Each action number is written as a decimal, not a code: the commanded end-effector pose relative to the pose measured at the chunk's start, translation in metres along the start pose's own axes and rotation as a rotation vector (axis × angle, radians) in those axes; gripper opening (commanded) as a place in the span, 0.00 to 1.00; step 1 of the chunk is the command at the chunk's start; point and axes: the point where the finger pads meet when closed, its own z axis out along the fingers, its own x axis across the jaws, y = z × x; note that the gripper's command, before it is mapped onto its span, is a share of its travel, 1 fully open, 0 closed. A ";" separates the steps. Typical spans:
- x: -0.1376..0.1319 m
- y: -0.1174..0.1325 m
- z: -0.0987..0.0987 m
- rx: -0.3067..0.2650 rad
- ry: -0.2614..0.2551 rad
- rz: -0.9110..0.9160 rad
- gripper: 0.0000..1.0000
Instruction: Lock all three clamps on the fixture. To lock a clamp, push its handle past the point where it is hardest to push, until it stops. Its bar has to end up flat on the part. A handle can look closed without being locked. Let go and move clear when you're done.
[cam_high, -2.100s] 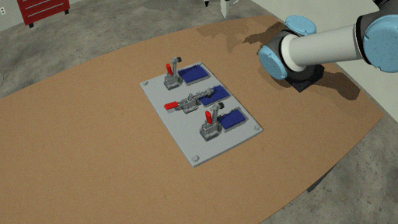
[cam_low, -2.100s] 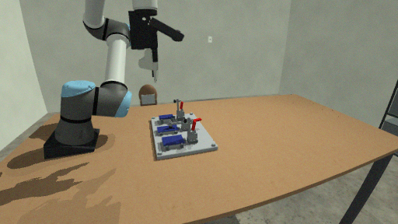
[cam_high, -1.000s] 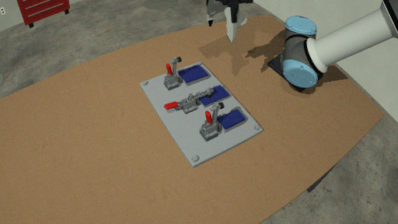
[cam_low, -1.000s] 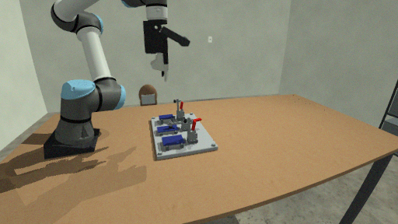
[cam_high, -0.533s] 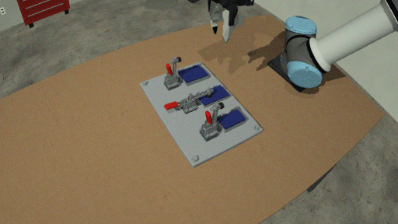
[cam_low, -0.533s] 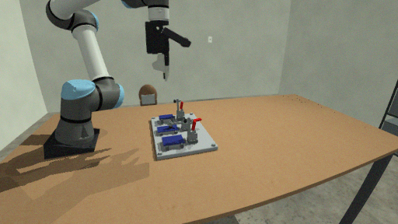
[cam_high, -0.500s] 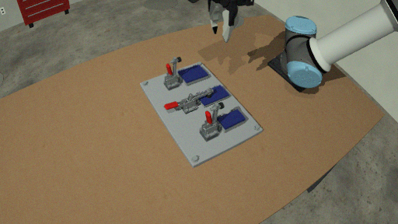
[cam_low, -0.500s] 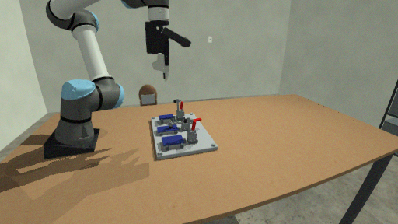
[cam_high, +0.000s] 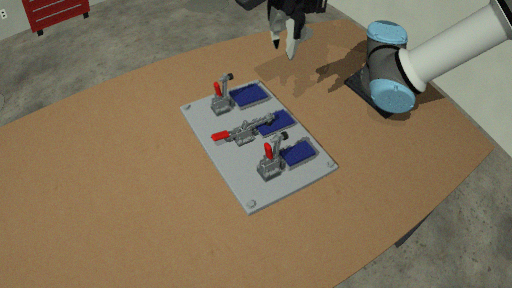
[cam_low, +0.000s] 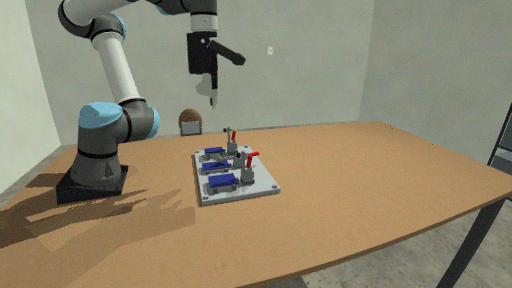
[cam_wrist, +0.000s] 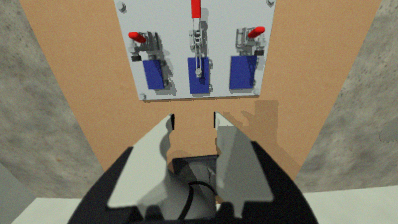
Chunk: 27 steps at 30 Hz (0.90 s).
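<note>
A light gray rectangular metal-look fixture plate (cam_high: 220, 170) (cam_low: 240, 196) (cam_wrist: 172, 15) lies flat on a tan wood-toned counter (cam_high: 125, 200) (cam_low: 350, 200) (cam_wrist: 70, 40) with curved long edges, inboard from its rim.
</note>
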 end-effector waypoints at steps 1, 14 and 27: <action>0.000 -0.001 0.046 -0.002 0.005 0.001 0.28; 0.010 -0.007 0.045 -0.002 0.003 0.001 0.28; 0.049 -0.035 0.045 -0.002 0.005 0.001 0.28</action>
